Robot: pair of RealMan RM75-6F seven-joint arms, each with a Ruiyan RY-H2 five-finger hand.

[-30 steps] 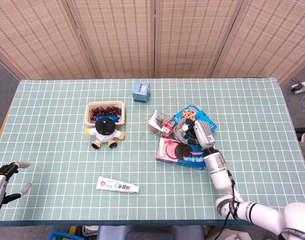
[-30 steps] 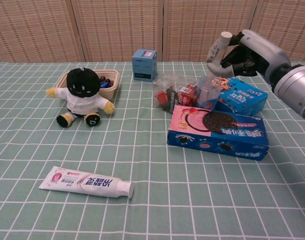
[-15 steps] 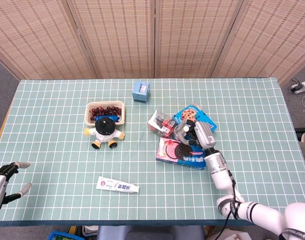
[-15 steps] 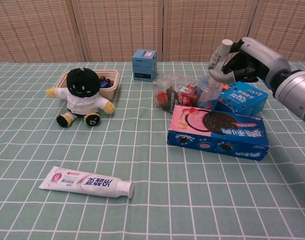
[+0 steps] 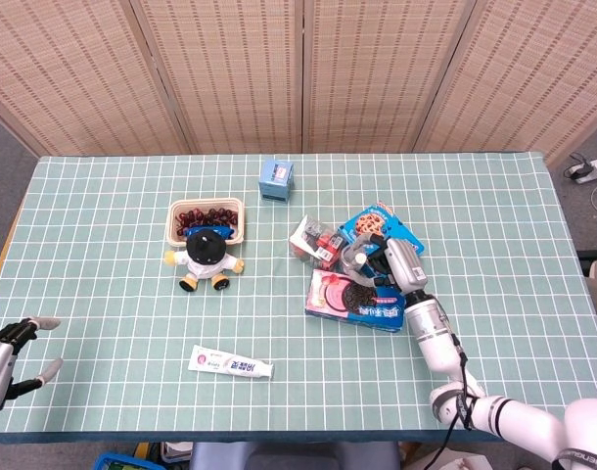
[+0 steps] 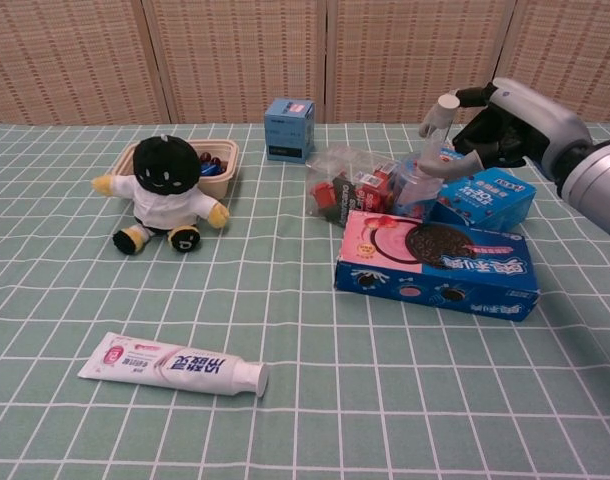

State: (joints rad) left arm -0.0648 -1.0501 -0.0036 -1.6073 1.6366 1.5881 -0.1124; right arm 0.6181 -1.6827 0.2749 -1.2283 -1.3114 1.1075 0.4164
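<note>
My right hand [image 6: 503, 125] [image 5: 393, 259] hovers with fingers spread just above and to the right of a clear plastic cup [image 6: 416, 186]. Its fingertips lie close to the cup's rim, and a clear tube with a white cap is between them. The cup stands between a clear bag of red packets [image 6: 347, 188] [image 5: 315, 241] and a small blue cookie box [image 6: 484, 197] [image 5: 381, 224]. A long blue Oreo box [image 6: 435, 262] [image 5: 354, 298] lies in front of them. My left hand [image 5: 7, 360] is open and holds nothing, at the table's near left corner, far from everything.
A black-headed plush doll [image 6: 166, 193] [image 5: 206, 257] sits in front of a beige bowl of dark red fruit [image 5: 206, 217]. A small blue carton [image 6: 289, 129] [image 5: 276, 179] stands further back. A toothpaste tube [image 6: 175, 364] [image 5: 231, 363] lies near the front edge.
My right hand came down toward the cup, then drifted a little to the right with its fingers spreading wider. The white-capped tube came down too; the left hand and the other objects stayed put.
</note>
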